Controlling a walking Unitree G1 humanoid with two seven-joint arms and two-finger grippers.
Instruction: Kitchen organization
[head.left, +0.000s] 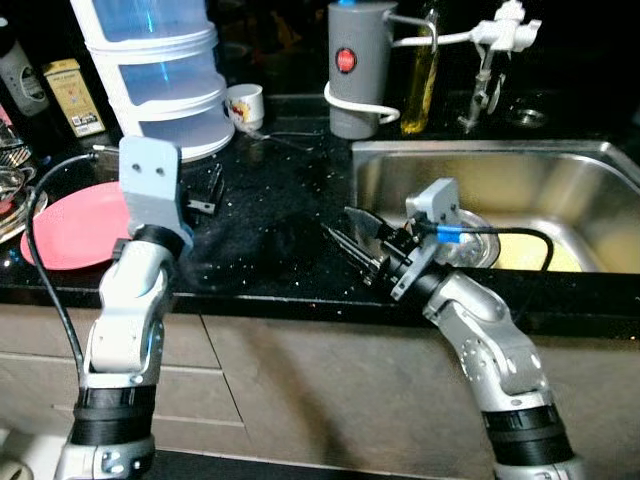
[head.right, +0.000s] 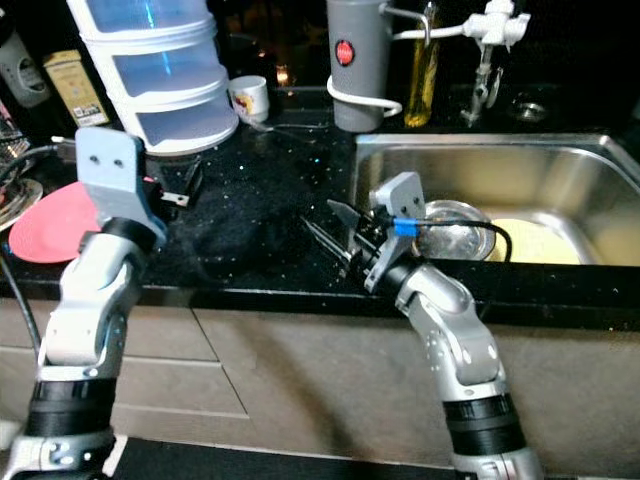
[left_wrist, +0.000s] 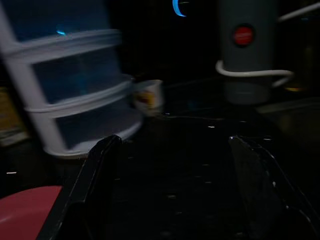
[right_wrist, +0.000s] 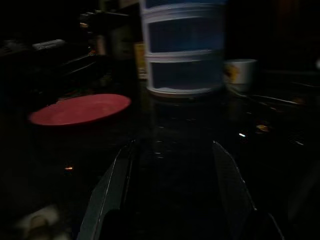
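Note:
My left gripper (head.left: 208, 190) hovers open over the black counter (head.left: 270, 200), between the red plate (head.left: 72, 228) and the stacked white-and-blue container (head.left: 160, 70). Its fingers (left_wrist: 95, 170) stand wide apart with nothing between them, pointing toward a small white cup (left_wrist: 148, 96). My right gripper (head.left: 347, 233) is low over the counter at the sink's left rim, pointing left. It is open and empty. In the right wrist view the plate (right_wrist: 80, 109) and the container (right_wrist: 182, 47) lie beyond its fingers (right_wrist: 112, 185).
A steel sink (head.left: 520, 165) on the right holds a round metal dish (head.left: 475, 245) and something yellow (head.left: 545, 255). At the back stand a grey water filter, an oil bottle (head.left: 420, 75), a white faucet (head.left: 500, 35) and a yellow tin (head.left: 75, 95).

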